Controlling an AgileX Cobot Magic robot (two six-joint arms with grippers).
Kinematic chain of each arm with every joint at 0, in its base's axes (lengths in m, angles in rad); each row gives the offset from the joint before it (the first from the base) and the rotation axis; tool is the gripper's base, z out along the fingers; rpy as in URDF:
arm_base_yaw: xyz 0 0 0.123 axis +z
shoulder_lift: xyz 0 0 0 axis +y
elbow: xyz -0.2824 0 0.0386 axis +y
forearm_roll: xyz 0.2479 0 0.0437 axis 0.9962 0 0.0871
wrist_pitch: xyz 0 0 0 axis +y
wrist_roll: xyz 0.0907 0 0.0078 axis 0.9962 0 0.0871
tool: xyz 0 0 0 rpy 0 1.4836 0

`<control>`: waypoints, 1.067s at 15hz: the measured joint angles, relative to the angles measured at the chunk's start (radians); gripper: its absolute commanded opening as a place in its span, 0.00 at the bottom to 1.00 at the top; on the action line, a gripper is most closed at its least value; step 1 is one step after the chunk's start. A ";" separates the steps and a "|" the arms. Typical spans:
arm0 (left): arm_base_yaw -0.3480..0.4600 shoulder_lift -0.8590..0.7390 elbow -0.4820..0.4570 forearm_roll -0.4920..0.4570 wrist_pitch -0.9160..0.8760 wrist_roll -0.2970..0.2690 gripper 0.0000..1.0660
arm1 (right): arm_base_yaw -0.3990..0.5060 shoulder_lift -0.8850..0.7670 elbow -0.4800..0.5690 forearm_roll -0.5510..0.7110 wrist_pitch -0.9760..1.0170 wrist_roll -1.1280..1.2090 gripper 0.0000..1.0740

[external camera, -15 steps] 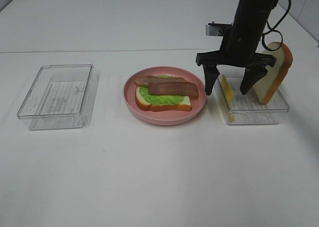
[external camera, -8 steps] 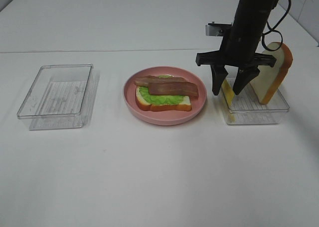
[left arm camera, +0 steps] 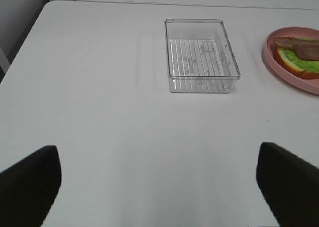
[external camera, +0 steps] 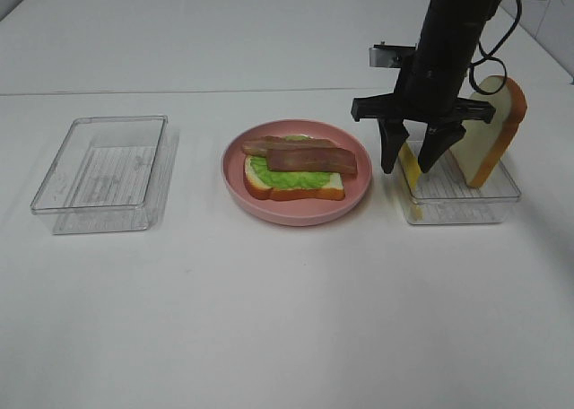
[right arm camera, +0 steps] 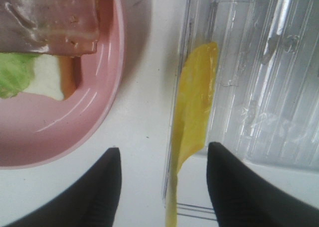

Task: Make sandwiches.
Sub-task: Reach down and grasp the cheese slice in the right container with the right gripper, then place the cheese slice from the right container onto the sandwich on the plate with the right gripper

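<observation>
"White table (external camera: 269, 337) first: what stands on it?"

"Two clear trays. The left tray (external camera: 103, 171) sits toward the left edge, and I see nothing in it. The right tray (external camera: 462, 203) sits toward the right edge. Between them, mid-table, is the pink plate (external camera: 296, 213)."

"And the sandwich?"

"Half built on the plate: a bottom bread slice (external camera: 327, 185), lettuce (external camera: 278, 178) and two bacon strips (external camera: 305, 158). No cheese or top slice yet. The top bread slice (external camera: 493, 135) leans upright at the right tray's end farthest from the plate. The cheese (right arm camera: 197, 102) stands on edge against the wall nearest the plate."

"What has changed?"

"The right gripper (external camera: 406, 169) has drawn its fingers in from a wide spread to about half. They straddle the cheese and that tray wall. The wrist view shows a gap on either side, so I judge nothing is pinched yet. It looks set to take the cheese, the next layer."

"Left gripper?"

"The left gripper (left arm camera: 159, 187) is spread wide over the table, short of the left tray, and holds nothing."

"Any writing?"

"None readable. The trays show only moulded ribs."
</observation>
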 measured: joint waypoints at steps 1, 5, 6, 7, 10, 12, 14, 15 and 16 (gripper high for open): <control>0.000 0.000 0.000 0.000 0.000 0.000 0.94 | 0.000 0.000 0.000 0.000 0.000 0.000 0.48; 0.000 0.000 0.000 0.000 0.000 0.000 0.94 | 0.000 0.008 0.000 0.000 -0.001 0.000 0.25; 0.000 0.000 0.000 0.000 0.000 0.000 0.94 | 0.000 0.008 0.000 0.000 -0.001 0.000 0.17; 0.000 0.000 0.000 0.000 0.000 0.000 0.94 | 0.000 0.008 0.000 0.001 0.002 0.000 0.11; 0.000 0.000 0.000 0.000 0.000 0.000 0.94 | 0.000 0.008 0.000 0.000 0.006 -0.001 0.00; 0.000 0.000 0.000 0.000 0.000 0.000 0.94 | 0.000 0.008 0.000 0.000 0.006 -0.001 0.00; 0.000 0.000 0.000 0.000 0.000 0.000 0.94 | 0.000 -0.018 0.000 0.001 0.006 -0.001 0.00; 0.000 0.000 0.000 0.000 0.000 0.000 0.94 | 0.000 -0.027 0.000 0.003 0.005 -0.001 0.00; 0.000 0.000 0.000 0.000 0.000 0.000 0.94 | 0.000 -0.060 0.000 0.010 0.002 -0.001 0.00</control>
